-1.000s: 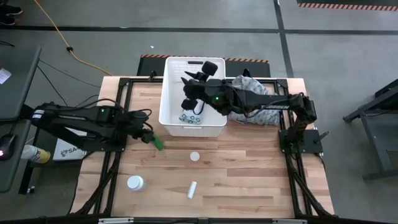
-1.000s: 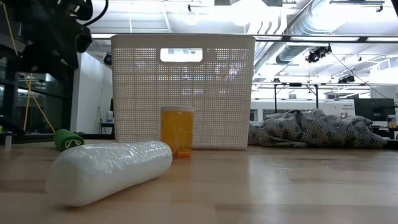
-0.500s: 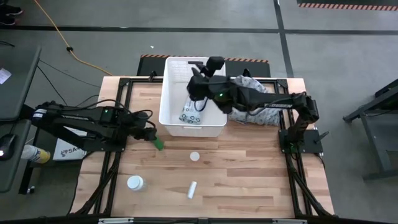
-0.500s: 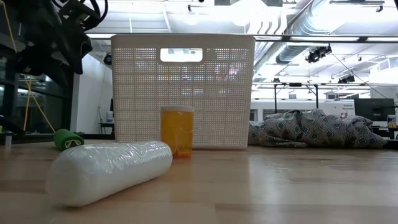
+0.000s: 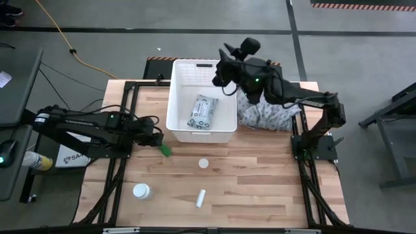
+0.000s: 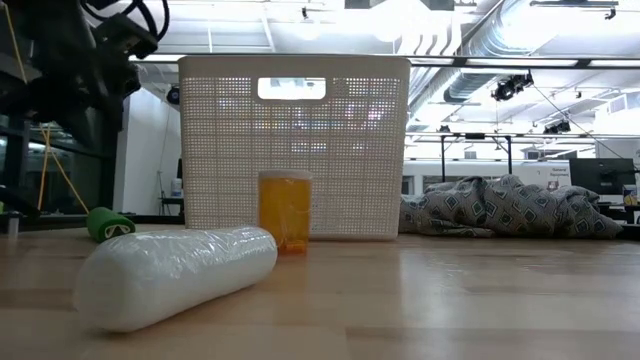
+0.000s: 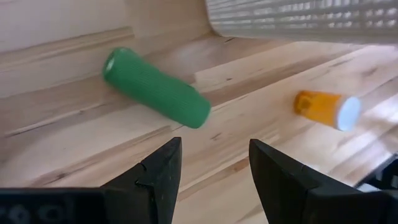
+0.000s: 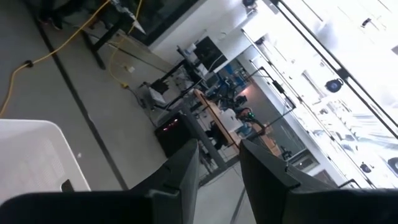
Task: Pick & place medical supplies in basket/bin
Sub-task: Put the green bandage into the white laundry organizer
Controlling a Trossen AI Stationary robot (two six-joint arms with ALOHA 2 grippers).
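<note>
Left end effector (image 7: 211, 180) parted and empty, low over the bench (image 5: 260, 182), lined up just short of the green cylinder (image 7: 155, 87), likely for a grasp across its width. Right end effector (image 5: 224, 62) raised beside the bin (image 5: 170, 110), fingers narrowly parted, gripping nothing. Wipes packet (image 5: 201, 112) flat inside the bin; orange bottle (image 7: 326, 109), white bottle (image 5: 141, 191) and tube (image 5: 201, 197) loose on the bench.

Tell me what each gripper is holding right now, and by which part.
Nothing is held. The left gripper is open and empty, short of the green cylinder on the table. The right gripper is empty above the bin, where the wipes packet lies.
</note>
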